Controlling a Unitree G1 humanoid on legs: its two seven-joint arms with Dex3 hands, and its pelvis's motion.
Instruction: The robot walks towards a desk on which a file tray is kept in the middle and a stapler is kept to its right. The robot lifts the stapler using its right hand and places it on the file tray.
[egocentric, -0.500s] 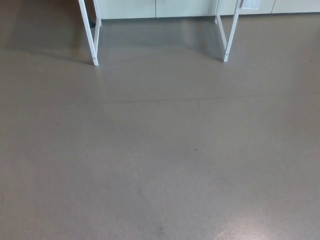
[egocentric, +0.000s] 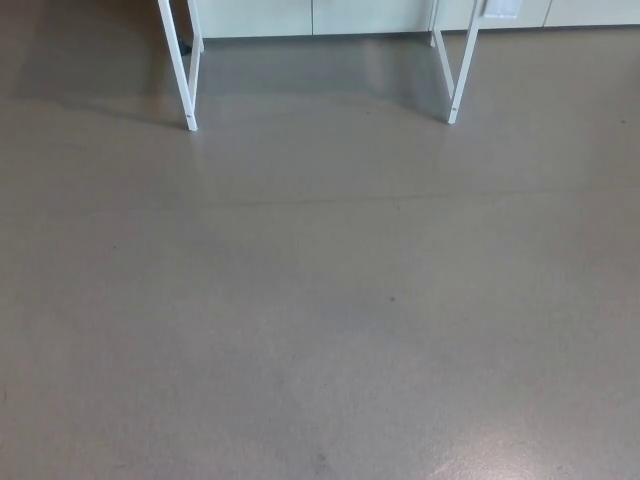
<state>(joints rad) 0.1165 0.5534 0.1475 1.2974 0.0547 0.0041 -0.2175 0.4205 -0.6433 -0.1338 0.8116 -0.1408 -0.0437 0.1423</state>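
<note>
Your head view looks down on a grey floor (egocentric: 320, 330) that fills nearly the whole picture. At 11 o'clock a pair of white metal legs (egocentric: 183, 80) stands on it, two thin bars that meet at a foot; at 1 o'clock a matching pair of legs (egocentric: 457, 75) stands the same way, well apart from the first. Both pairs run out past the upper edge, so the counter top they would carry lies outside your frame. Between them at 12 o'clock, along the top edge, you see pale cabinet fronts (egocentric: 312, 14) with a dark gap beneath. A faint seam (egocentric: 330, 200) crosses the floor from 9 o'clock to 3 o'clock, just above the middle. A small dark speck (egocentric: 391, 298) sits just right of centre, and a pale sheen (egocentric: 530, 440) lies on the floor at 5 o'clock. Neither the left hand nor the right hand shows, so you cannot tell how the fingers stand. The stapler and the file tray are out of this view; you cannot tell where they lie.
</note>
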